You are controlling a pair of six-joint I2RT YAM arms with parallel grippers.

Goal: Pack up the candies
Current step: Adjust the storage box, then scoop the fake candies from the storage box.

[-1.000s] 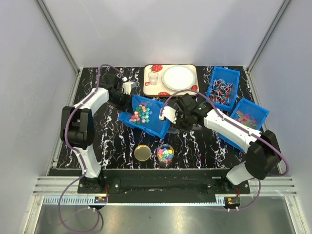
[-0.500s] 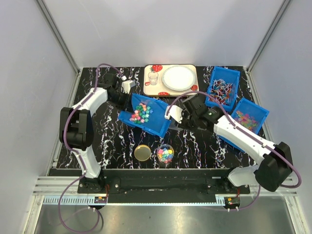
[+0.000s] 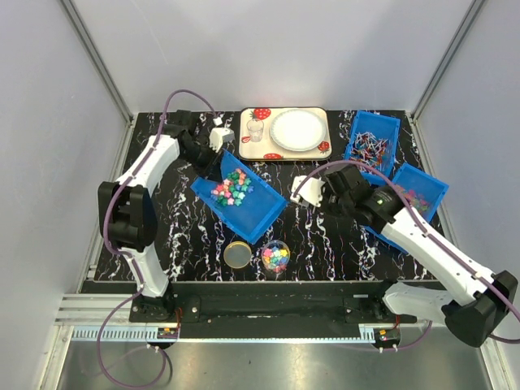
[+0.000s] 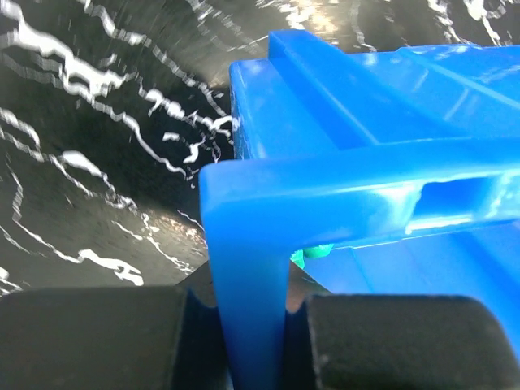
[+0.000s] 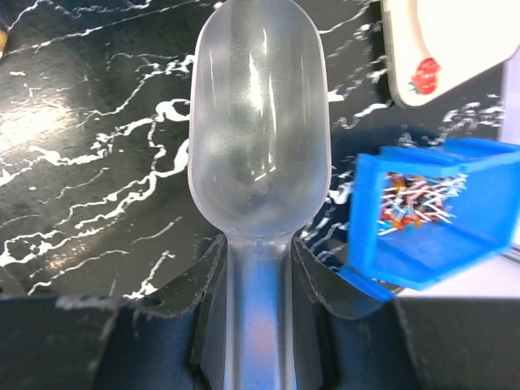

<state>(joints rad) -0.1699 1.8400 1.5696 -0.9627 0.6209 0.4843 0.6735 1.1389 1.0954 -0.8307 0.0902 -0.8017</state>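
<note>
Candies point(image 3: 231, 188) mostly heaped in the blue bin point(image 3: 264, 213), left of centre. Far corner of that bin's rim pinched tight between the fingers of the left gripper point(image 4: 248, 335). Nearer the arms: gold lid point(image 3: 238, 254) lying off, just beside the open jar point(image 3: 275, 257), some candies already inside. Further right: right gripper point(image 5: 258, 341) clamped on the handle of a clear scoop point(image 5: 258, 138), bowl empty, over bare table point(image 3: 325, 244). Probably begun but far from finished: much of the heap left to move, lid not yet fitted.
</note>
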